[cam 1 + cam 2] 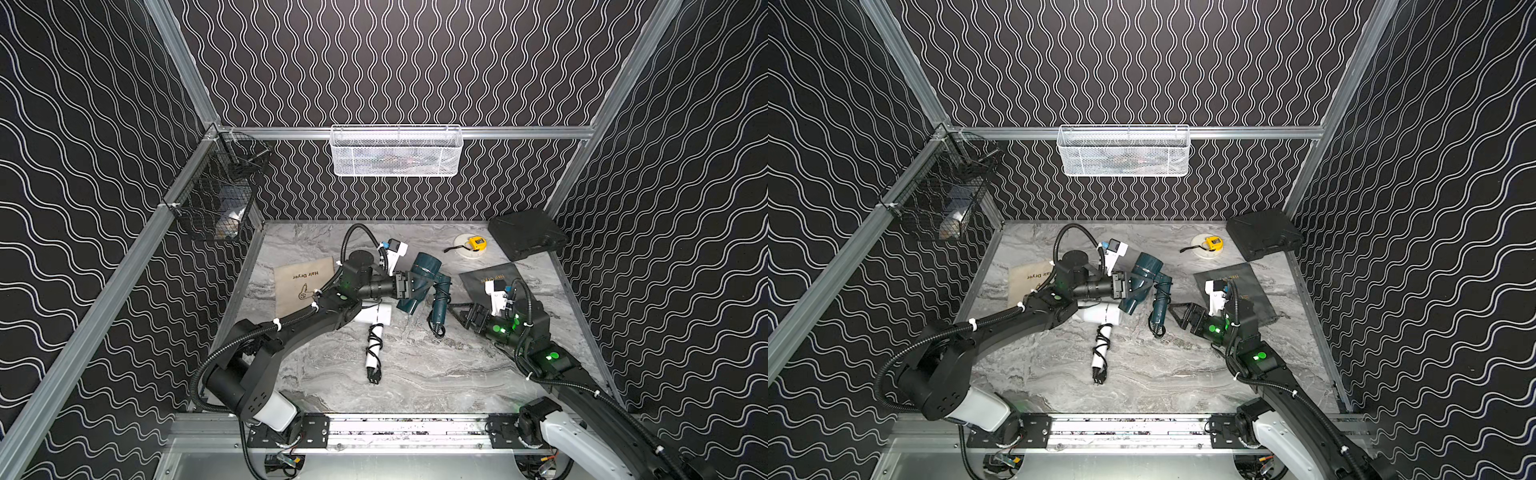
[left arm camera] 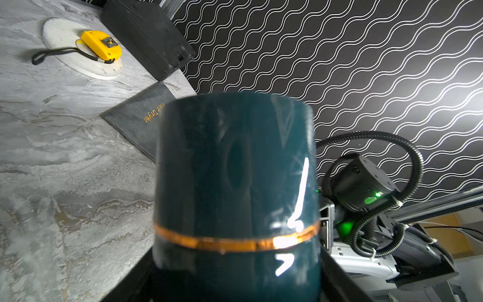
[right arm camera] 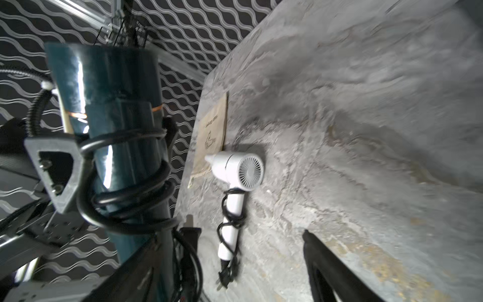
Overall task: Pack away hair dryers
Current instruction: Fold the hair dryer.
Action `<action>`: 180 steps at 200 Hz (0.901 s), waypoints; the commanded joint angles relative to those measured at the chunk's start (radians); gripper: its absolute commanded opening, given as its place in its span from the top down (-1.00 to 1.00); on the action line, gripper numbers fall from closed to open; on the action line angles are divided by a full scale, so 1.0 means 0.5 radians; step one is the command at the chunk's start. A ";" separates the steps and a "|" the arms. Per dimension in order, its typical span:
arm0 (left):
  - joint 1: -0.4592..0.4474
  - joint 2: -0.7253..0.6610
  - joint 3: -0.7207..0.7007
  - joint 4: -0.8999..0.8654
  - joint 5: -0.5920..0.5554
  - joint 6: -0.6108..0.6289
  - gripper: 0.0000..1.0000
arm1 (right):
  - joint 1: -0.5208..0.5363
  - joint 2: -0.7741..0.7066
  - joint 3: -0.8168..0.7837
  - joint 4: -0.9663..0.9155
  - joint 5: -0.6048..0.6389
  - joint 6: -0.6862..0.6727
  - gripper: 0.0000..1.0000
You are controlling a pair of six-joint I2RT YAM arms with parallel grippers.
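Observation:
My left gripper (image 1: 409, 286) (image 2: 235, 282) is shut on the barrel of the dark teal hair dryer (image 1: 424, 274) (image 1: 1142, 274) (image 2: 235, 167), one finger on each side. Its cord-wrapped handle (image 1: 440, 303) (image 3: 130, 157) points toward the right arm. My right gripper (image 1: 461, 316) (image 1: 1179, 313) (image 3: 232, 243) stands open just beside the end of that handle, holding nothing. The white hair dryer (image 1: 374, 316) (image 1: 1104, 320) (image 3: 243, 170), with black cord round its handle, lies on the table partly under the left arm.
A beige bag (image 1: 301, 286) lies flat at the left. A dark grey bag (image 1: 486, 282) (image 2: 141, 123) lies under the right wrist. At the back right are a yellow tape measure (image 1: 476, 243) on a white disc and a black case (image 1: 525, 235). Wire baskets (image 1: 395, 149) hang on the walls.

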 commanded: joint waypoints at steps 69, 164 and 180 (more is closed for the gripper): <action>0.006 0.048 0.025 0.162 0.078 0.003 1.00 | -0.003 -0.123 -0.106 0.357 -0.277 0.094 -0.05; -0.001 0.102 -0.057 0.507 0.106 -0.223 1.00 | -0.002 0.168 -0.089 0.726 -0.522 0.194 0.04; -0.007 0.093 -0.066 0.491 0.092 -0.205 1.00 | 0.009 0.180 -0.079 0.762 -0.528 0.217 0.05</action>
